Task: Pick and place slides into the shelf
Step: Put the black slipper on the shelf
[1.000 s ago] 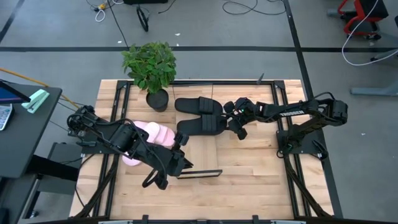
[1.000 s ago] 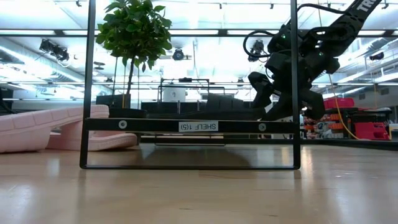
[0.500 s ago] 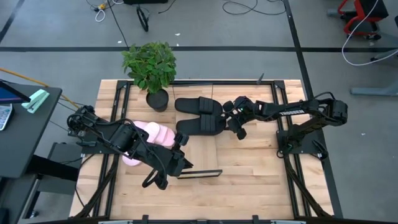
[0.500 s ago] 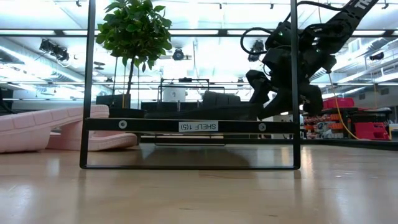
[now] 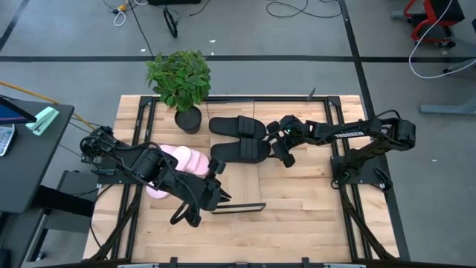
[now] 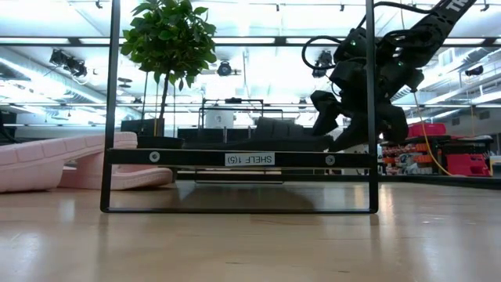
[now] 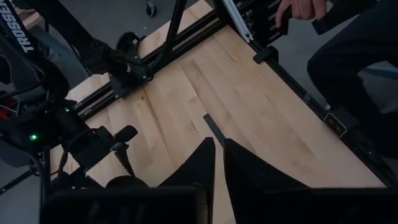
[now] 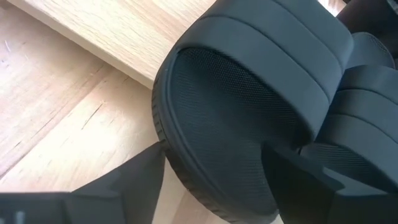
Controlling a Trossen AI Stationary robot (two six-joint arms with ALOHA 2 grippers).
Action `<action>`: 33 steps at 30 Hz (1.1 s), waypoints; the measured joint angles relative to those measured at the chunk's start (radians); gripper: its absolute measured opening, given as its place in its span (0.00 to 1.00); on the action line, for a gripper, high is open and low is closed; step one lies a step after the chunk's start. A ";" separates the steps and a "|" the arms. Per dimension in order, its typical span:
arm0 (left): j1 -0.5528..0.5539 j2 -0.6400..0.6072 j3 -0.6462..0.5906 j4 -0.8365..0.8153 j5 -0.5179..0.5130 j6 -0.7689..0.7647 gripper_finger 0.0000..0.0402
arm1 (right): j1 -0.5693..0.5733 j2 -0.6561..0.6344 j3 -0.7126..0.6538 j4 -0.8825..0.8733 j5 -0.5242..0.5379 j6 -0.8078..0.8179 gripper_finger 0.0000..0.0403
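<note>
Since a second ago our right gripper (image 5: 277, 143) has eased a little toward the nearer black slide (image 5: 239, 151), which lies just at its 9 o'clock in the high view, long axis running 3 to 9. In the wrist view our fingers stand wide, straddling its rounded end. Our left gripper (image 5: 220, 195), nearly closed and empty, waits by the shelf (image 5: 239, 208).

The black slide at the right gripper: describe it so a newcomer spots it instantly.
Find the potted plant at the table's far edge; two black slides lie beside it. Take the one farther from the plant, where the right gripper straddles its end; the other black slide is untouched.
</note>
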 joint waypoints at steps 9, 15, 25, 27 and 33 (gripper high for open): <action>0.000 0.000 0.000 0.000 0.000 -0.007 0.11 | -0.003 0.000 0.000 0.001 0.000 -0.002 0.75; 0.000 0.000 0.000 0.000 0.000 -0.007 0.11 | -0.003 0.000 0.000 -0.001 0.025 0.000 0.76; 0.000 0.000 0.000 0.000 0.000 -0.008 0.11 | 0.007 0.000 0.000 -0.009 0.031 0.018 0.79; 0.000 0.000 0.000 0.000 0.000 -0.008 0.11 | 0.007 0.000 0.000 -0.009 0.031 0.018 0.79; 0.000 0.000 0.000 0.000 0.000 -0.008 0.12 | 0.007 -0.001 0.021 -0.013 0.031 0.021 0.79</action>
